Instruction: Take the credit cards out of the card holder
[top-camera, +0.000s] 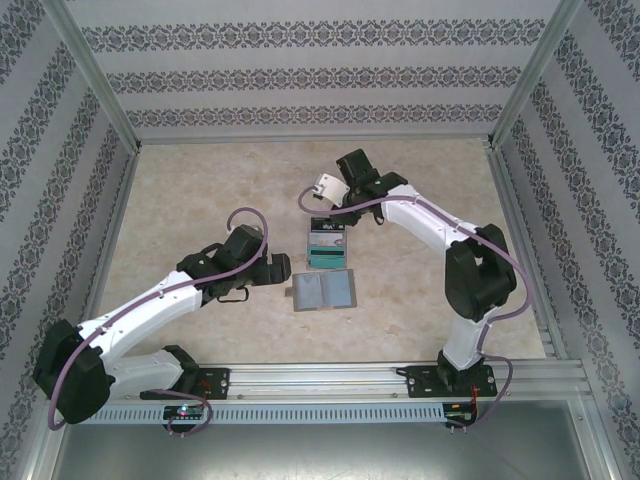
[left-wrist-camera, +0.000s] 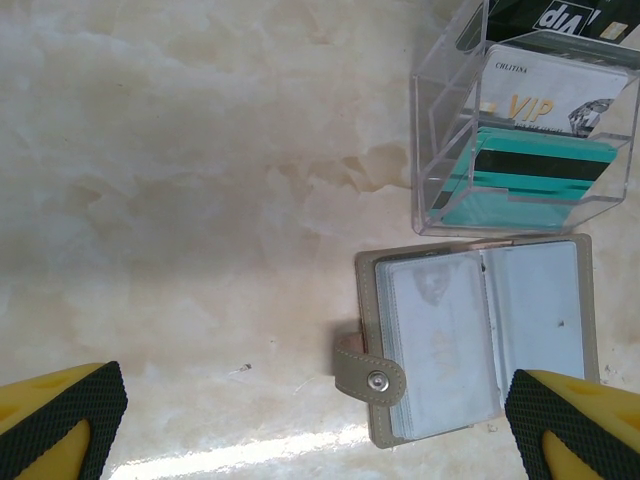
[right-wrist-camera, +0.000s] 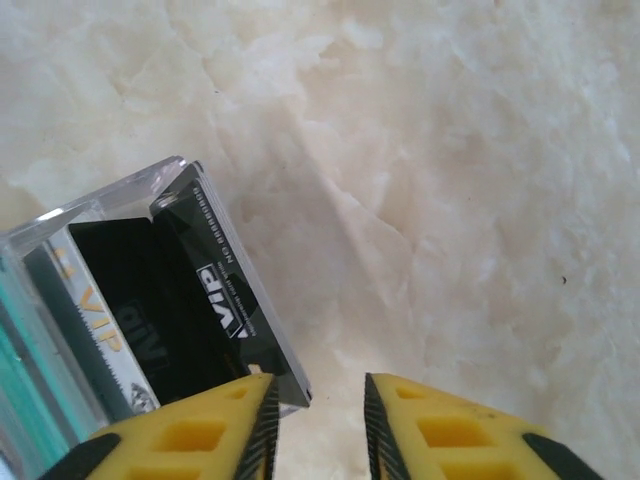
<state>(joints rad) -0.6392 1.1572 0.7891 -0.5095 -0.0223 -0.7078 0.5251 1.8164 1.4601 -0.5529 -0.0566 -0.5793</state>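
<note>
From above, a clear box (top-camera: 327, 243) stands on the pale marbled surface (top-camera: 200, 200) near the middle. It holds the credit cards (top-camera: 326, 254), which show as teal with a darker band. Just in front of the box, on the side nearer the arm bases, the card holder (top-camera: 323, 291) lies open and flat with its two bluish-grey panels up. The left tool (top-camera: 280, 270) hangs just left of the holder. The right tool (top-camera: 328, 198) sits at the far end of the box. From this height I cannot tell how far apart the fingers of either one are.

In the left wrist view, the box (left-wrist-camera: 440, 130) leans back with its opening facing the camera. Inside it a stack of teal cards (left-wrist-camera: 540, 175) with a black stripe stands in front of a white card printed "VIP". The holder (left-wrist-camera: 480, 340) lies right beside the box, grey-brown at the edges. Its snap tab (left-wrist-camera: 370, 375) sticks out on the left, and a faint pale shape shows through the left pocket. The left tool (left-wrist-camera: 320, 430) is spread wide with nothing in it.

In the right wrist view, a corner of the box (right-wrist-camera: 180, 175) comes in from the left. A black "VIP" card (right-wrist-camera: 190, 300) is at its wall, with white and teal edges behind. The right tool (right-wrist-camera: 318, 425) has only a narrow gap and holds nothing. Its left finger (right-wrist-camera: 240, 425) is close to the box corner.
</note>
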